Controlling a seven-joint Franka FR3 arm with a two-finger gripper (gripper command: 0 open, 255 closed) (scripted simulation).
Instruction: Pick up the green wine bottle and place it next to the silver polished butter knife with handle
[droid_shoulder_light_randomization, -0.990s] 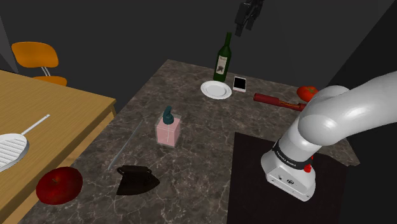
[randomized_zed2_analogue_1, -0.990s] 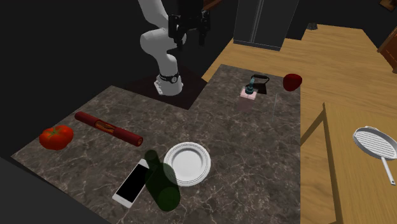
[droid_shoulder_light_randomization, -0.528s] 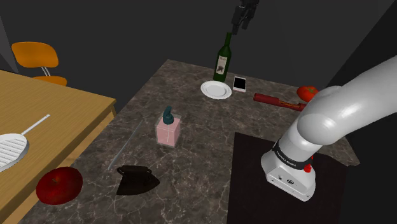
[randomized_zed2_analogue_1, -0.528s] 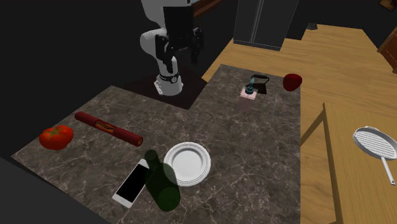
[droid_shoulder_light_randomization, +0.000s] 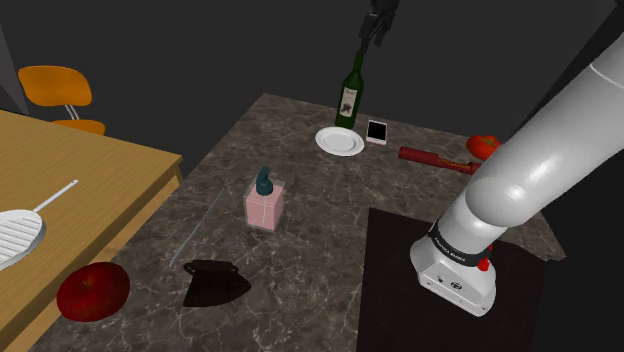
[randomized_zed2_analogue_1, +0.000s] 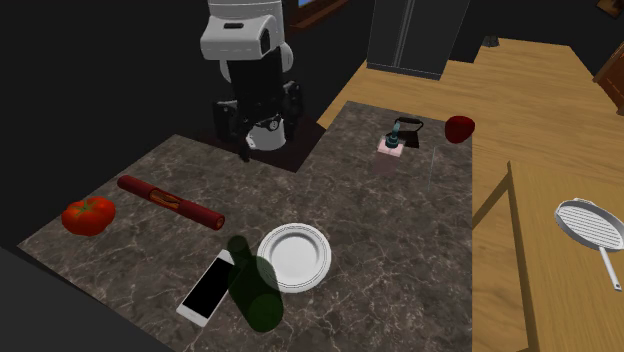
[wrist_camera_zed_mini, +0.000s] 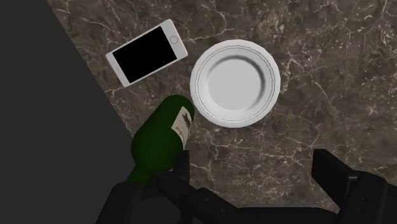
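The green wine bottle (droid_shoulder_light_randomization: 350, 95) stands upright at the far edge of the dark marble counter (droid_shoulder_light_randomization: 300, 260), beside a white plate (droid_shoulder_light_randomization: 339, 141). From the other side it shows at the near edge (randomized_zed2_analogue_1: 255, 285). My gripper (droid_shoulder_light_randomization: 378, 24) hangs open above and just beside the bottle's top, touching nothing. In the wrist view the bottle (wrist_camera_zed_mini: 162, 137) is seen from above, its neck right by one black finger (wrist_camera_zed_mini: 172, 188), while the gripper (wrist_camera_zed_mini: 254, 191) stands wide open. The thin silver butter knife (droid_shoulder_light_randomization: 198, 227) lies on the counter near the wooden table, left of a pink soap dispenser (droid_shoulder_light_randomization: 264, 205).
A phone (droid_shoulder_light_randomization: 377, 131) lies next to the plate. A red stick (droid_shoulder_light_randomization: 435, 158) and a tomato (droid_shoulder_light_randomization: 484, 146) sit at the counter's right. A black object (droid_shoulder_light_randomization: 213, 280) and a red apple (droid_shoulder_light_randomization: 93, 291) lie near. A pan (droid_shoulder_light_randomization: 20, 235) rests on the wooden table.
The gripper has travelled away from the stand toward the bottle and now hangs almost over its top. Its fingers stay open. Nothing on the counter has moved.
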